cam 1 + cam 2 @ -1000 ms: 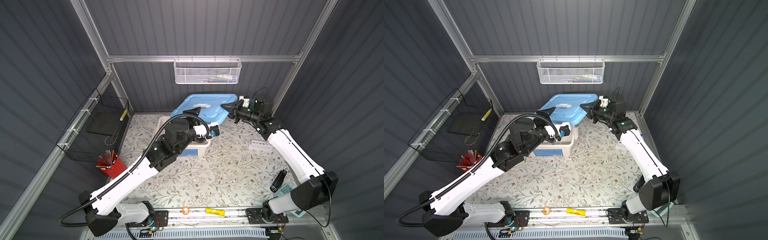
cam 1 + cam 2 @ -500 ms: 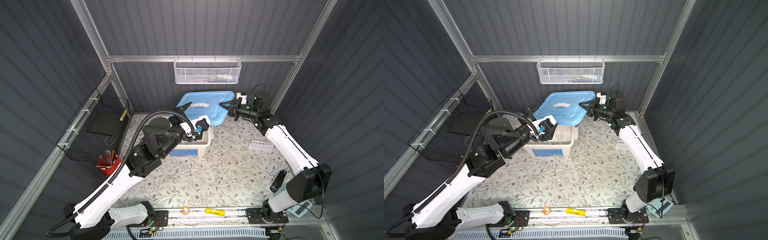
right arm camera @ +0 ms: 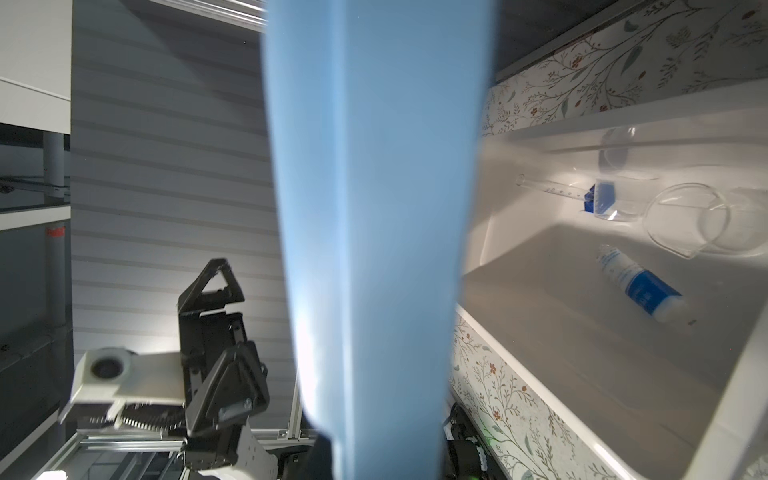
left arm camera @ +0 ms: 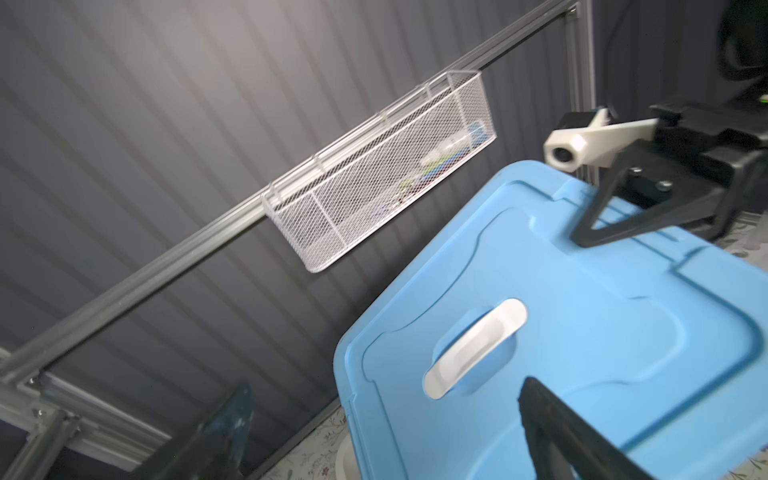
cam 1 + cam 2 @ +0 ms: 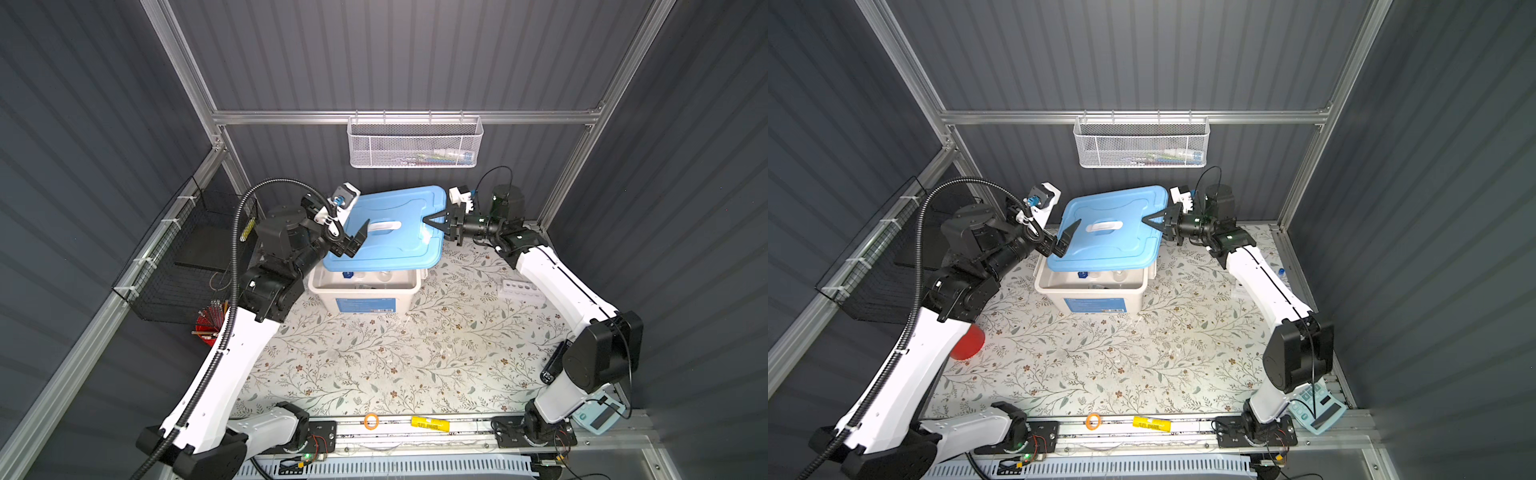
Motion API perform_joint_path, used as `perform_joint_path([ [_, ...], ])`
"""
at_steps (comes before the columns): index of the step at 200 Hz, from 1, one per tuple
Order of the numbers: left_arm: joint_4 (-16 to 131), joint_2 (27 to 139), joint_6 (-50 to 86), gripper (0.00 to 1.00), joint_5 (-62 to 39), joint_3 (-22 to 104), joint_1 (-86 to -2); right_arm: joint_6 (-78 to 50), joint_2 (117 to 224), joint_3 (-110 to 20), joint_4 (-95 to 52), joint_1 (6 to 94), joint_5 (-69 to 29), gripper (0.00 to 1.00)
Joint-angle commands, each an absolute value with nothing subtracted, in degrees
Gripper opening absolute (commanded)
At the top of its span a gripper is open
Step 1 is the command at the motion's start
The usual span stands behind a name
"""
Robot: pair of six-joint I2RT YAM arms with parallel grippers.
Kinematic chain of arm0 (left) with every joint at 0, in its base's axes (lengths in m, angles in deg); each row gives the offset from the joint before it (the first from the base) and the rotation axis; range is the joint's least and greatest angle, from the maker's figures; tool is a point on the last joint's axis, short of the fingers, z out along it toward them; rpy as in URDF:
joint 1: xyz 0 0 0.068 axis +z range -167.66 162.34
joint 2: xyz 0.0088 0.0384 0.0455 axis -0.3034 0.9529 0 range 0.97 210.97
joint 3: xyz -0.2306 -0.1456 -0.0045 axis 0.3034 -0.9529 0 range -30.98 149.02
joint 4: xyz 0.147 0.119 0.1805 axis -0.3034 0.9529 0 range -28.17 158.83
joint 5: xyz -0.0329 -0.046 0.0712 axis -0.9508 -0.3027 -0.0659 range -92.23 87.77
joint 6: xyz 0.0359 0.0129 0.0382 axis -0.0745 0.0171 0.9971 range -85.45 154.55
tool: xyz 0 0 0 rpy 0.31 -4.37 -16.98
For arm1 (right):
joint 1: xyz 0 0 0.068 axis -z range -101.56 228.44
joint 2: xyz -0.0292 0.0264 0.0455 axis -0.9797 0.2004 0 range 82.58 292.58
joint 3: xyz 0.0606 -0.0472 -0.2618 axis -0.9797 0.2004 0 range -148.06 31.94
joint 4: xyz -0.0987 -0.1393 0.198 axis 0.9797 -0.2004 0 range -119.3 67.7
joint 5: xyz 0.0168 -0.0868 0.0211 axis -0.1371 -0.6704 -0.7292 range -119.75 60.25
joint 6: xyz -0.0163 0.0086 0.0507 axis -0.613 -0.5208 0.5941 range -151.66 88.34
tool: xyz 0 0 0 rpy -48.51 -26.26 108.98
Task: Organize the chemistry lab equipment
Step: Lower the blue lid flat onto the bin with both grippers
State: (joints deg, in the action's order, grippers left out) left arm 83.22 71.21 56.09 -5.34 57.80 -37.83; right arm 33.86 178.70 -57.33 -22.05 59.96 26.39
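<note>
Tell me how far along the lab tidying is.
Done: the bottle, cylinder and flasks lie in the white bin. In hand: the right jaws hold the blue lid tilted above it; the left jaws stand open. Left: the white holed rack sits on the table; the bin is unclosed.

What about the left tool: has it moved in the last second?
Yes. The left tool has swung leftward: it was over the right edge of the bin; now it is open at the left edge, by the lid.
</note>
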Motion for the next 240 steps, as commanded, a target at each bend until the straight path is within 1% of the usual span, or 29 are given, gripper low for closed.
perform_joint_path([
  [1, 81.0, 72.7, 42.4, 0.99, -20.5, 56.1, -28.5, 33.1, 179.7, -58.5, -15.2, 59.3, 29.8, 0.13],
  [6, 79.7, 72.9, 40.7, 1.0, -24.0, 55.2, -26.4, 33.4, 180.1, -58.4, -14.2, 59.2, 30.0, 0.13],
  [18, 77.2, 73.3, 36.4, 0.99, -28.9, 53.7, -22.1, 34.2, 181.2, -58.0, -12.4, 59.0, 30.5, 0.13],
  [38, 74.5, 73.3, 33.2, 0.99, -32.1, 51.7, -18.8, 36.4, 183.1, -57.3, -8.4, 58.6, 31.2, 0.12],
  [80, 75.8, 73.2, 33.5, 0.99, -31.5, 51.0, -18.5, 38.7, 187.4, -57.4, -3.9, 57.3, 32.1, 0.11],
  [118, 76.8, 73.3, 34.1, 0.99, -30.9, 50.5, -18.5, 39.6, 190.9, -58.7, -2.8, 56.0, 32.2, 0.1],
  [190, 77.3, 73.3, 35.0, 0.99, -30.7, 50.5, -18.4, 38.6, 191.9, -56.0, -3.1, 56.0, 31.7, 0.1],
  [240, 77.4, 73.5, 35.0, 0.99, -30.7, 50.5, -18.4, 39.7, 192.5, -53.1, -0.4, 55.9, 31.7, 0.09],
])
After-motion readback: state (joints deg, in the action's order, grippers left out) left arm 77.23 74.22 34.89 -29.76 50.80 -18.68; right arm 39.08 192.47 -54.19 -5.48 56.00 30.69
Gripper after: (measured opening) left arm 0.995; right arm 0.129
